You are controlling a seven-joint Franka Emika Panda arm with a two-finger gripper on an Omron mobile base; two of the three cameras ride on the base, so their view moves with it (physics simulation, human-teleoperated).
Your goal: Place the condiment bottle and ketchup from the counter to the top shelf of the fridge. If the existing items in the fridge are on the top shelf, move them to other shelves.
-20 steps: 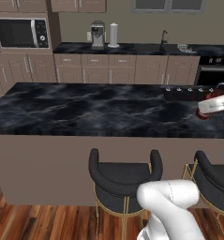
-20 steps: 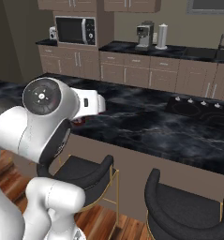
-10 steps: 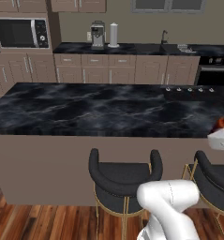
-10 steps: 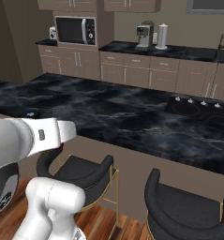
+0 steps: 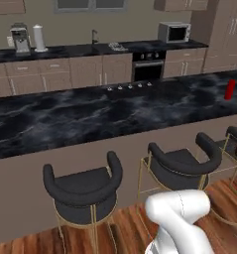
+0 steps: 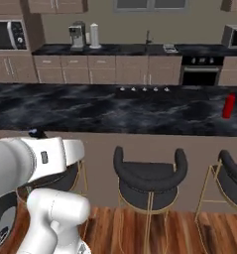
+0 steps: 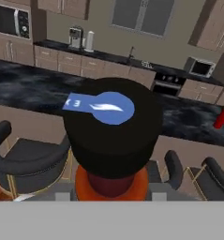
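The condiment bottle point(image 7: 111, 122) sits right under the hand camera, its black cap with a blue sticker uppermost and its red-brown body below. My gripper point(image 7: 111, 194) is shut on it, with the fingertips hidden beneath the cap. The ketchup point(image 5: 229, 90) point(image 6: 228, 106) point(image 7: 222, 117), a plain red squeeze bottle, stands upright on the black marble counter point(image 5: 90, 119) point(image 6: 115, 111) point(image 7: 19, 86) towards its right end, well away from my hand. The fridge, its top shelf and the existing items are out of view.
Black bar stools point(image 5: 85, 186) point(image 6: 149, 173) line the counter's near side on a wooden floor. Along the back wall are a coffee machine point(image 6: 77, 35), a paper towel holder point(image 6: 94, 35), a sink, an oven point(image 5: 148, 64) and a microwave point(image 5: 174, 32).
The whole picture has swung, so the base cameras have moved; the ketchup has come into view on the right. The arm has dropped lower, still gripping the bottle.
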